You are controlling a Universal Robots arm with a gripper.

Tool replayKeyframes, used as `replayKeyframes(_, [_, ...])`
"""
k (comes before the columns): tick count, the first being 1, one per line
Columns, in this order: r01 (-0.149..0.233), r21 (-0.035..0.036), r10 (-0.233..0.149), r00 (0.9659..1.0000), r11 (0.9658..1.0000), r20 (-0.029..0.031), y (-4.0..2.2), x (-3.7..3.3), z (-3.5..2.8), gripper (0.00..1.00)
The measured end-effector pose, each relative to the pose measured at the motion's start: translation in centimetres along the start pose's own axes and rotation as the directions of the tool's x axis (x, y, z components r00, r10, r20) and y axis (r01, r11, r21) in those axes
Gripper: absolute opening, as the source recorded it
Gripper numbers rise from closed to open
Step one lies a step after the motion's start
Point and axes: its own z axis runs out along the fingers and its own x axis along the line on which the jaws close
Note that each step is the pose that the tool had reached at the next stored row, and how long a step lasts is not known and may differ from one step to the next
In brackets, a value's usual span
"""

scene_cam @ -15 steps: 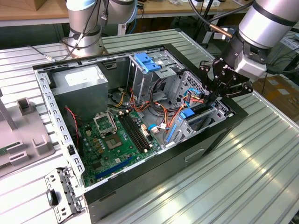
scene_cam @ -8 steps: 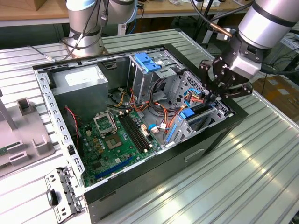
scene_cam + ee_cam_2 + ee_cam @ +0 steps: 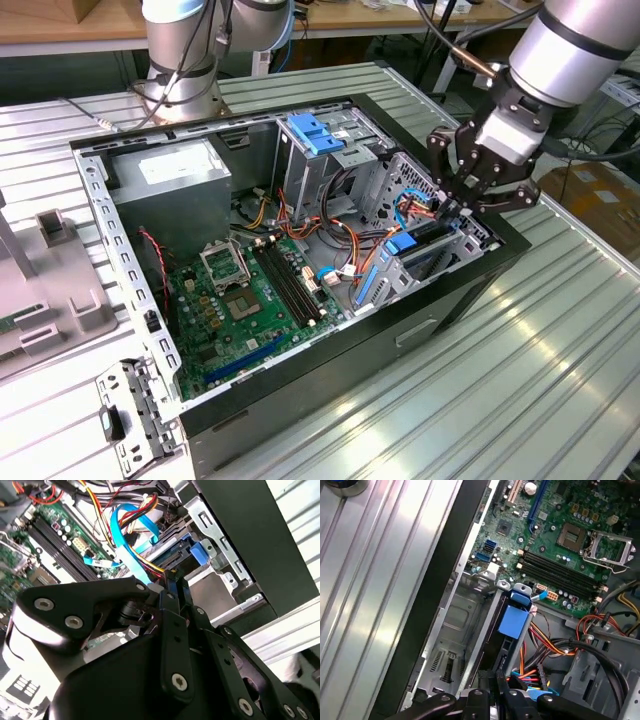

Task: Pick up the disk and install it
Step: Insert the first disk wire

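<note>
The disk (image 3: 424,239) stands on edge in the drive bay at the open computer case's (image 3: 300,385) end toward the exterior view's right. Its dark narrow side (image 3: 503,649) carries a blue plastic tab (image 3: 513,620), and its blue rail (image 3: 187,543) lies against the bay's metal wall. My gripper (image 3: 459,209) reaches down from above the bay. In both wrist views the black fingers (image 3: 487,680) sit close together at the disk's near end, shut on it (image 3: 174,587). The disk's label face is hidden.
The case also holds a green motherboard (image 3: 240,300), a grey power supply (image 3: 168,178), a blue-topped drive cage (image 3: 315,132) and loose orange, red and blue cables (image 3: 365,245) beside the bay. A second arm's base (image 3: 180,70) stands behind the case. A metal bracket (image 3: 130,415) lies on the ribbed table.
</note>
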Motion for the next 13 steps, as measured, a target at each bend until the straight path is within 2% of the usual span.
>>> replayKeyframes(3, [-0.053, 0.0031, 0.053, 0.9986, 0.9986, -0.0001, 0.00, 0.00, 0.07, 0.17])
replayKeyframes(7, [-0.123, 0.0071, 0.123, 0.9924, 0.9924, 0.0001, 0.00, 0.01, 0.18, 0.17])
replayKeyframes(12, [-0.202, 0.0117, 0.202, 0.9794, 0.9793, 0.0006, 0.00, 0.02, 0.35, 0.17])
replayKeyframes(13, [-0.225, 0.0130, 0.225, 0.9744, 0.9743, 0.0008, 0.00, 0.02, 0.40, 0.17])
